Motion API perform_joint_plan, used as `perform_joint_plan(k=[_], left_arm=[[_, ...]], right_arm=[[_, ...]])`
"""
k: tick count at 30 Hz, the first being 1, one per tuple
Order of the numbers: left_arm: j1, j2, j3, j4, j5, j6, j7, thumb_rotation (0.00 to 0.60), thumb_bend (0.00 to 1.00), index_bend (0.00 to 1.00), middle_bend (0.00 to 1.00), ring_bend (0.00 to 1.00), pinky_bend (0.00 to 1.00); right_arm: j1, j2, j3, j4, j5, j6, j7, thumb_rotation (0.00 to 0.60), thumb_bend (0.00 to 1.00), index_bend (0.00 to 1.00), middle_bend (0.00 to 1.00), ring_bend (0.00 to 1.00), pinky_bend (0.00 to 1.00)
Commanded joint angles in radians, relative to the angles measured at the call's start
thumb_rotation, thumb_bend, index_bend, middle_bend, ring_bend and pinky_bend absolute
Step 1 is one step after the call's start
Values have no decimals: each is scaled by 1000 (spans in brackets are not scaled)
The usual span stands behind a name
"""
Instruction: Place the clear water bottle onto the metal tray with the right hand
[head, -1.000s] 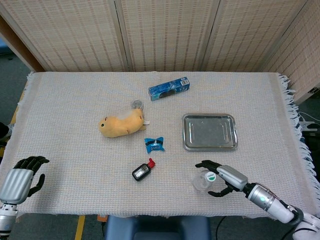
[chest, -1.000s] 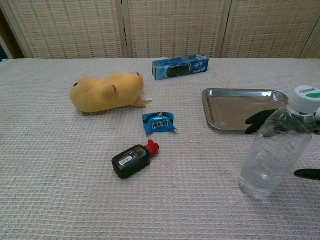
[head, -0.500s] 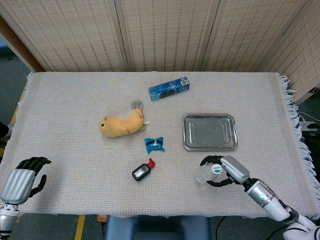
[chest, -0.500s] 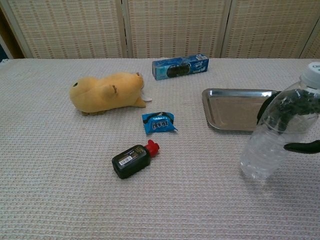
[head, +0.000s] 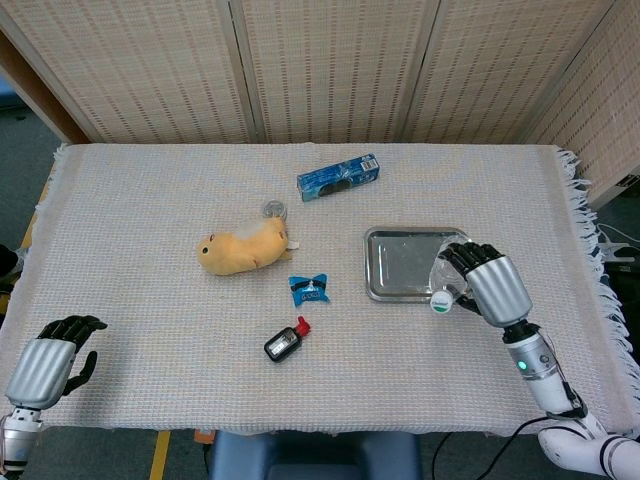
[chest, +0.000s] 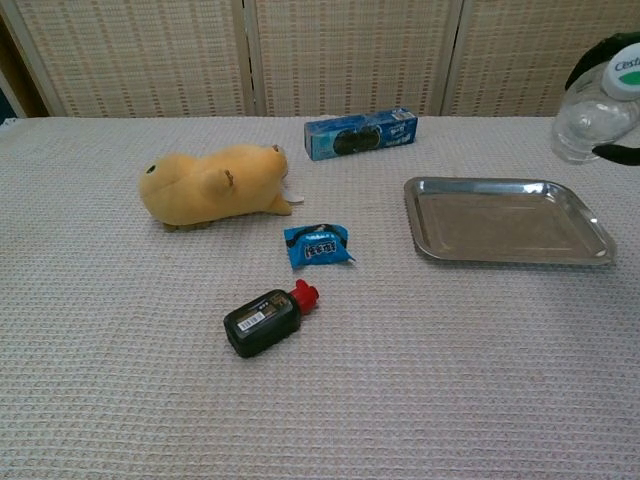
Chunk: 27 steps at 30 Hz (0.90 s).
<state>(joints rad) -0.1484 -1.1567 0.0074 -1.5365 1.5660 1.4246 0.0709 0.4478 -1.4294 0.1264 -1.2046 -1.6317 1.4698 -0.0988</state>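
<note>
A: Which step was it at?

B: Carry phase, I'd say. Right hand (head: 487, 283) had its fingers wrapped round the clear water bottle (head: 447, 283), lifted off the cloth and tilted, cap end pointing toward the front edge. From the head cam it hung over the right part of the metal tray (head: 400, 262); chest cam showed it high above the tray's far right corner.

A: Next move?

B: Prob. lower it, level or upright it, set it inside the rim, then let go. Round, smooth plastic – could roll on a slick tray if laid flat.

A: Materials?

B: Bottle: thin see-through plastic, ribbed, white cap w/ green. Tray: shallow, rectangular, rounded corners, dull shiny steel, raised lip. Tabletop under a woven waffle-texture cloth (head: 150, 200), fringe on the right edge.

A: Left hand?

B: Left hand (head: 45, 355) sat at the front left corner, holding nothing, about half open.
</note>
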Motion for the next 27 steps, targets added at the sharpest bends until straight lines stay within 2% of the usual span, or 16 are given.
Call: perform_joint_plan(k=[1,4,5,8,10,14,18,22,25,27], left_arm=[[0,1,0,0,2,1,1,600,535,307,259,204,262],[0,1,0,-1,-2,1,-1,600,535,307,259,204,262],[1,2,0,-2,-2,2,-3,600,535,307,259,204,262],[1,2,0,0,-1,3,-2,600,535,307,259,204,262],[1,2,-1,0,-2,3,-4,600,535,307,260,204,263],[0,1,1,1,2,2,1,600,535,307,261,204,263],[-1,1,3,-2,0,-3,3,600,535,306,262,204,263],[-2,-1,3,-1,2,-3,8,600,536,306,263,204,263],[-3,0,4,-4,-1,-6,6,600,535,306,263,204,263],[-3,0,4,-2,0,-6,8,600,534,306,263,204,263]], right_arm=[[-3,-95,63,102,61,37,-110,600,26,806,609,459,490],[-1,-26,13,-43,80,-92,254,600,26,808,613,463,501],[5,18,-7,-107,81,-144,430,600,26,808,613,464,503],[38,124,-54,-201,37,-242,826,600,26,809,614,465,504],[52,156,-69,-214,12,-255,1019,600,26,809,614,465,504],[66,184,-91,-206,-22,-252,1221,600,26,809,614,465,504],[75,208,-108,-201,-35,-260,1306,600,26,809,614,465,504],[74,215,-107,-196,-11,-273,1257,600,26,809,614,465,505],[57,194,-79,-179,65,-282,1017,600,26,809,614,465,507],[37,157,-45,-165,142,-266,762,600,26,809,614,465,507]])
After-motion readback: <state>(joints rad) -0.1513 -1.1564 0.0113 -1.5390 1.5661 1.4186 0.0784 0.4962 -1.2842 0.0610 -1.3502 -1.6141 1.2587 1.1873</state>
